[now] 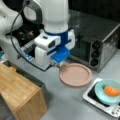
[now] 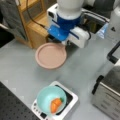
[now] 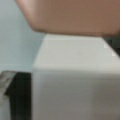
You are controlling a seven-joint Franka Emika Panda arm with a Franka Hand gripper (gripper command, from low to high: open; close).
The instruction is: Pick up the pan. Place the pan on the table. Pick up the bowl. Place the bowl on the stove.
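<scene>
Claw [image 1: 57,65] closed on pan [image 1: 75,74] handle, pan well above counter [image 1: 65,102]. Bowl [image 2: 51,99] with orange item sits on stove [image 2: 70,102]. Wrist view alone shows white gripper finger close-up, pan [image 3: 72,16] beyond.

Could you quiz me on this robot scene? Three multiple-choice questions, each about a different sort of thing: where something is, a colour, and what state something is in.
1. Where is the bowl?
A. on the stove
B. on the wooden box
C. inside the oven

2. What colour is the pan?
A. black
B. salmon-pink
C. green

3. How is the pan just now?
A. upside down on the stove
B. under the bowl
C. at the gripper, handle towards it

Answers: 1 A, both front views show the teal bowl on the burner. 2 B, its round face is pink. 3 C, its handle end sits under the blue gripper.
</scene>
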